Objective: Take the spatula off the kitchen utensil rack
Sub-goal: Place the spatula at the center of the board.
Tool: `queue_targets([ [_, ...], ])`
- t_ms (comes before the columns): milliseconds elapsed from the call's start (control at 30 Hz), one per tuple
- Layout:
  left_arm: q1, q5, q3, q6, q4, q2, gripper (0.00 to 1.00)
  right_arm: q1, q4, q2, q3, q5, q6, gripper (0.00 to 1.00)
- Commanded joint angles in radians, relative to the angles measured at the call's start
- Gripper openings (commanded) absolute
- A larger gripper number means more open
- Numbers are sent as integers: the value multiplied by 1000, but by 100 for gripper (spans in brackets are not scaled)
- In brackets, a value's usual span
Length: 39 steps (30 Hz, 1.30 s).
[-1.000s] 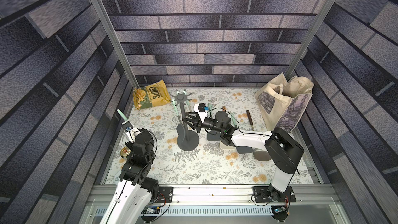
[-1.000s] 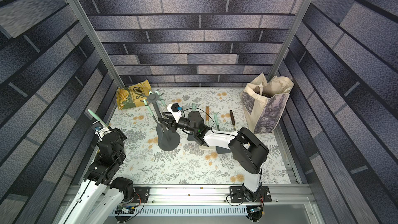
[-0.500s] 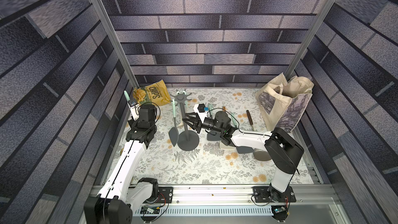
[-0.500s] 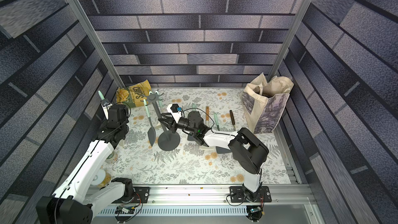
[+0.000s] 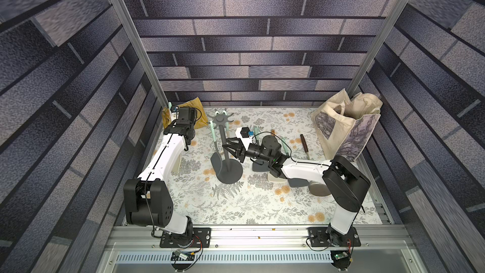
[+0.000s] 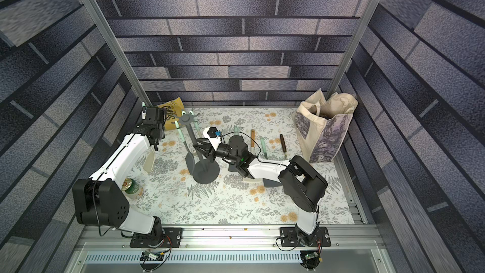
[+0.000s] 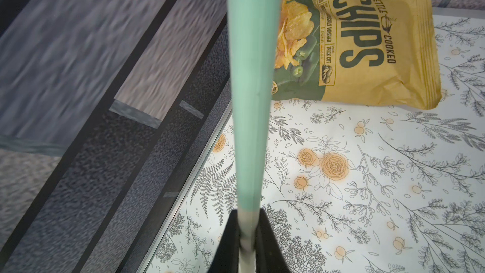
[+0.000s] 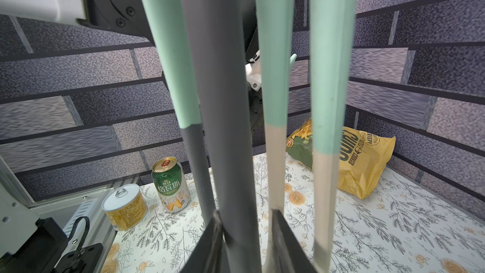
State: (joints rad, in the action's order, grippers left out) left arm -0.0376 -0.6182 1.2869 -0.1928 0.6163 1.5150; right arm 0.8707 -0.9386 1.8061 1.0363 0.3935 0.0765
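The kitchen utensil rack (image 5: 233, 173) stands mid-table, its crown (image 5: 220, 120) above a thin pole (image 8: 217, 101). My right gripper (image 8: 246, 214) is shut on that pole about halfway up, also seen in a top view (image 5: 227, 149). A dark-bladed turner (image 5: 216, 162) with a mint handle hangs at the rack's left. My left gripper (image 7: 246, 214) is shut on a spatula (image 7: 252, 101) with a mint handle and beige blade (image 6: 149, 162). It holds the spatula clear of the rack at the far left wall, handle tip up.
Two more mint-handled utensils (image 8: 274, 101) (image 8: 328, 101) hang beside the pole. A chips bag (image 7: 367, 48) lies in the far left corner. Two cans (image 8: 172, 185) (image 8: 123, 207) stand at the left edge. Loose utensils (image 6: 263, 148) and a tote bag (image 5: 346, 127) are at the right.
My left arm has stretched from the front left to the far left corner by the chips bag, carrying the spatula with it. The right gripper has stayed at the pole.
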Motion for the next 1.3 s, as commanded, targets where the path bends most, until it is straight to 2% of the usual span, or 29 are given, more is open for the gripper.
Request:
queue_targets([
  [0, 17, 27, 37, 31, 77, 15, 0, -3, 29, -15, -16, -25, -11, 32],
  [467, 17, 106, 86, 15, 128, 180, 0, -3, 25, -19, -19, -28, -11, 32],
  [700, 1, 73, 74, 32, 127, 241, 0, -3, 25, -17, -20, -28, -16, 32],
  [933, -22, -33, 71, 87, 120, 319, 0, -3, 25, -16, -19, -24, -17, 33],
  [1267, -16, -38, 89, 121, 116, 418, 0, -3, 31, -21, -16, -27, -18, 34],
])
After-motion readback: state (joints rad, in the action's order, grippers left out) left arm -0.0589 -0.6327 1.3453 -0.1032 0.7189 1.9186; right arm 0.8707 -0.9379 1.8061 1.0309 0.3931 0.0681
